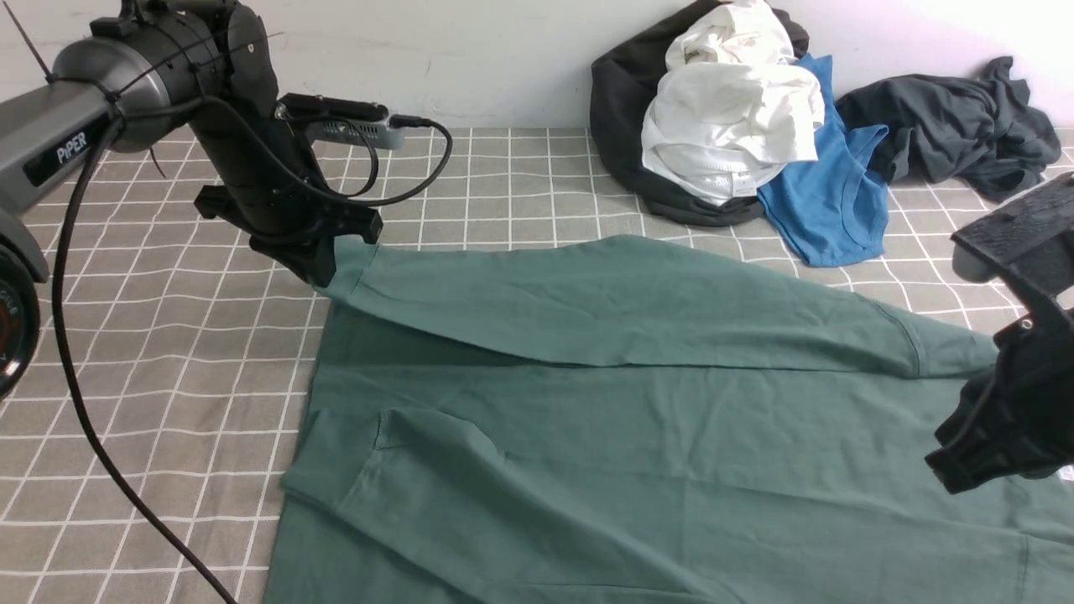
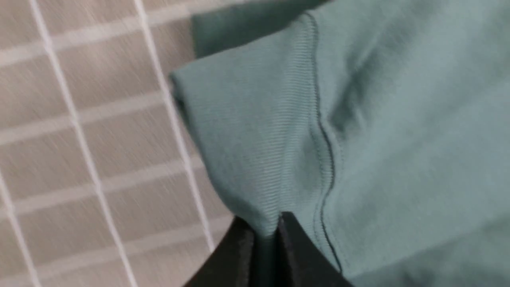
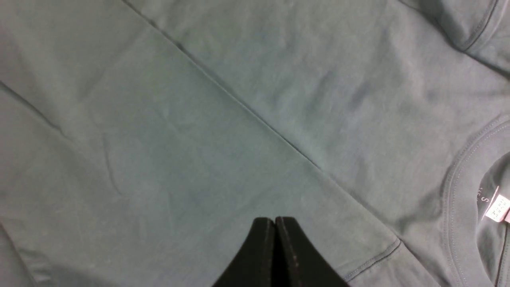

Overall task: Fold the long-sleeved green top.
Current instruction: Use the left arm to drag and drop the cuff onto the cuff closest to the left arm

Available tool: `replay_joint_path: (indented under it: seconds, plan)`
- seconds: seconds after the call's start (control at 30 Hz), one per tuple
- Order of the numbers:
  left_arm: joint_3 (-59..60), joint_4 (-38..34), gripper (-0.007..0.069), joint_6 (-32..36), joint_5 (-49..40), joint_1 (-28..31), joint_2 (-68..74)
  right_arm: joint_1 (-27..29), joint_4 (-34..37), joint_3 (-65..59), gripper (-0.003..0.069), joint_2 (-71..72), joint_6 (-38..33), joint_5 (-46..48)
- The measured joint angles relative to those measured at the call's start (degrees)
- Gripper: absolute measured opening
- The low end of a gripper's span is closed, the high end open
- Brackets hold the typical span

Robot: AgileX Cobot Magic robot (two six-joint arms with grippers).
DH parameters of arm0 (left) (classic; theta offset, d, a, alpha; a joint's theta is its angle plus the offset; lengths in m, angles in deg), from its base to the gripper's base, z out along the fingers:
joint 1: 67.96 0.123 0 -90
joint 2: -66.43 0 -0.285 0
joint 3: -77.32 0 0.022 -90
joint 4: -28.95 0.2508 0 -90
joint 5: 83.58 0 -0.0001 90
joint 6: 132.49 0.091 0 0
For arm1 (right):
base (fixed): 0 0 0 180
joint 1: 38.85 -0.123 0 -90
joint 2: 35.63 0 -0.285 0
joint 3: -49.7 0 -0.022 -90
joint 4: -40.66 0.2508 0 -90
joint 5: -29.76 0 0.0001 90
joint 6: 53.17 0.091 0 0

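The green long-sleeved top lies spread on the checked cloth, front side up. One sleeve is stretched across the body from right to left. My left gripper is shut on that sleeve's ribbed cuff at the top's far left corner; in the left wrist view the cuff is pinched between my left gripper's black fingers. My right gripper hangs over the top's right side. In the right wrist view my right gripper is shut and empty above the fabric, near the neckline.
A pile of clothes sits at the back by the wall: a white garment, a bright blue shirt and a dark grey garment. The checked tablecloth shows to the left. A black cable hangs from the left arm.
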Motion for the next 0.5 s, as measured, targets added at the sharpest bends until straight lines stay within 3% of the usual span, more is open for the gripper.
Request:
replay_joint_path:
  seconds: [0.1,0.33,0.5]
  plan:
    - [6.92,-2.45,0.0024,0.00,-0.28,-0.04,-4.76,0.00,-0.36,0.00,-0.0014,1.09,0.00,0.84]
    - [39.53,-5.04,0.0024,1.48,9.51,-3.02,-25.92,-0.79,0.08,0.02,-0.0014,2.49,0.00,2.01]
    - [56.71,-5.40,0.0024,1.89,18.23,-4.59,-37.76,-6.00,0.02,0.08,-0.0014,2.49,-0.67,3.47]
